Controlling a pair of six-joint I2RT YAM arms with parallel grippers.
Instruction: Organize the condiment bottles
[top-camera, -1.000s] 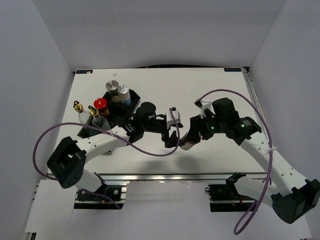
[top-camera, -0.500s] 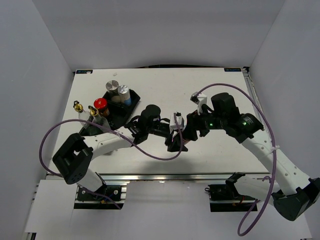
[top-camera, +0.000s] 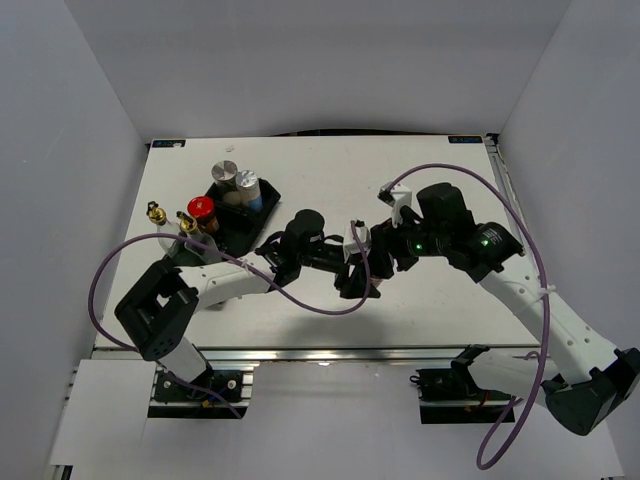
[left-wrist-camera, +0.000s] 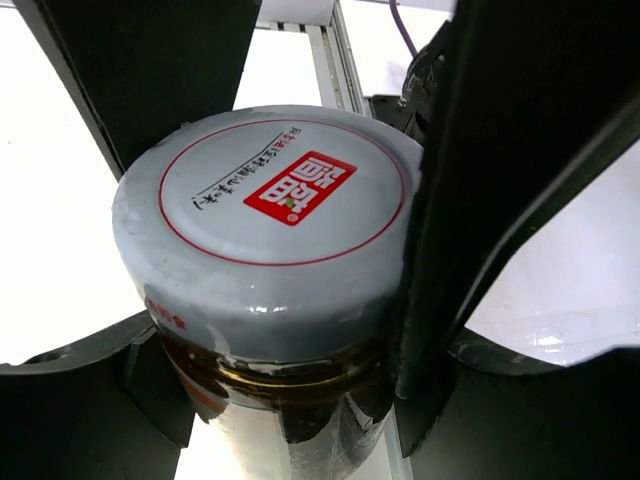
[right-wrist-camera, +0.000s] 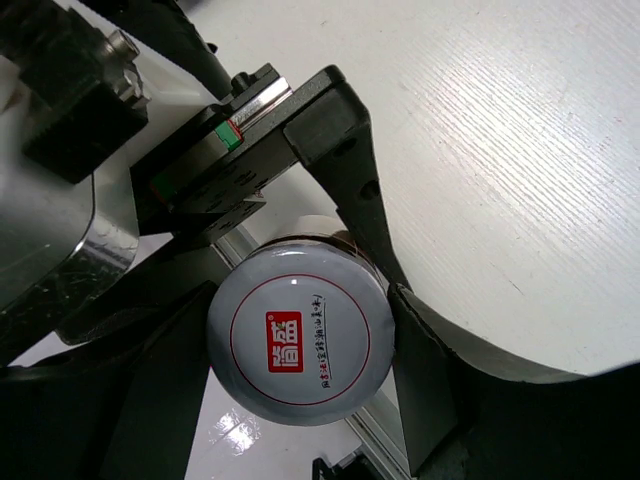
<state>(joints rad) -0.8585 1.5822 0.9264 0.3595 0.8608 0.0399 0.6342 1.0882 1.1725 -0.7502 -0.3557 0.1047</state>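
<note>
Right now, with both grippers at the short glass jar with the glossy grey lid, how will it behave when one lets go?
The short glass jar looks rigid but breakable if dropped. Its glossy grey lid is probably slippery to grip. Dark filling suggests some weight for its size; being round, it may roll if laid down.

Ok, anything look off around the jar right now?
One thing: the grey-lidded jar sits in both the left pincer and the right pincer at once, at mid-table, away from the tray. It looks like a handover rather than a fault. No spill or damage shows.
</note>
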